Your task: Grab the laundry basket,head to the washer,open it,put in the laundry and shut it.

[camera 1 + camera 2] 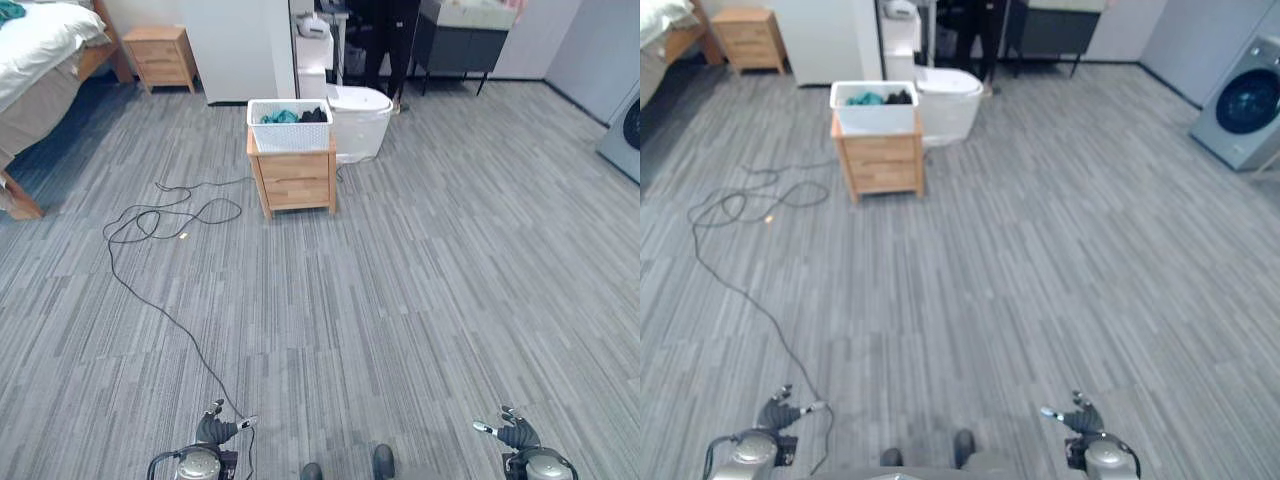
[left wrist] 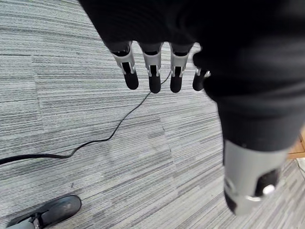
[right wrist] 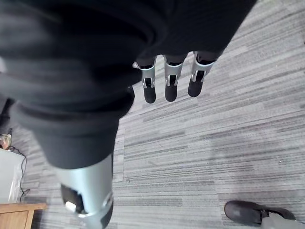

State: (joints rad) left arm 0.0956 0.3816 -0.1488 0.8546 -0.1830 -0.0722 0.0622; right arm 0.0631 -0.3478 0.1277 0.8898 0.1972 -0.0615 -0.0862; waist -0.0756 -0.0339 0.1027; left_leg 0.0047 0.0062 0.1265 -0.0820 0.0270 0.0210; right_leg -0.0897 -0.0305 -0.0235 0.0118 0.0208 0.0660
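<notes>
A white laundry basket [image 1: 290, 128] holding teal and dark clothes stands on a small wooden nightstand [image 1: 295, 182] far ahead across the room. The washer [image 1: 1243, 108], grey with a round dark door, stands at the far right wall. My left hand [image 1: 215, 430] hangs low at the bottom left, its fingers [image 2: 151, 71] straight and holding nothing. At the bottom right my right hand [image 1: 513, 432] is equally low, with fingers [image 3: 170, 81] relaxed over bare floor. Both hands are far from the basket.
A white toilet sits just behind the nightstand. A bed [image 1: 40, 60] and a second nightstand [image 1: 160, 55] are at the far left. A person's dark legs [image 1: 390, 45] stand at the back by a dark cabinet [image 1: 460, 45].
</notes>
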